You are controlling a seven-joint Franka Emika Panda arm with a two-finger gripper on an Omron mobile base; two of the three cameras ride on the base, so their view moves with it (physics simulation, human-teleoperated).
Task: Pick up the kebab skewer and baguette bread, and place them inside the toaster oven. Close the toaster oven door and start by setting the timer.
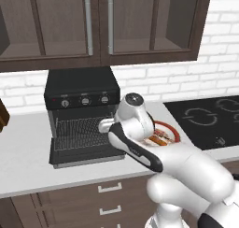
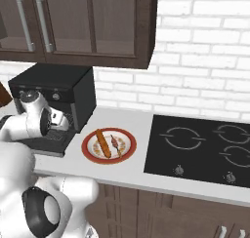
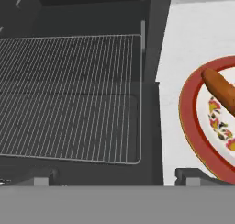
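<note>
Kebab skewer point(image 2: 114, 143) and baguette bread point(image 2: 103, 143) both lie side by side on the red-rimmed plate point(image 2: 89, 151), so you have loaded nothing yet. In the right base view the loaf sits to the left, the thin chunk-studded stick just beside it on the right, and the plate rests on the white counter point(image 2: 139, 122) between the toaster oven point(image 2: 78, 93) and the black cooktop point(image 2: 205, 149).

Look at the oven now: the toaster oven door point(image 1: 88, 156) hangs dropped open, flat out in front, and the wire rack point(image 3: 69, 97) inside is bare. From the hand camera you see that rack spread wide on the left, with the end of the baguette and the plate's rim off to the right. The three knobs point(image 1: 85, 101) sit in their row above the opening; I cannot tell how the timer is set.

Your gripper point(image 3: 114, 176) hovers over the open door, near the oven's right front corner, fingers spread wide and holding nothing. The arm crosses in front of the plate in the left base view and hides most of it.

So, by my reading, the whole job is ahead of you: swing right over the plate, take one item, carry it onto the rack, come back for the other, then lift the door shut and turn the timer knob. The skewer is slim, so I'd expect that grasp to be the fussier one.
</note>
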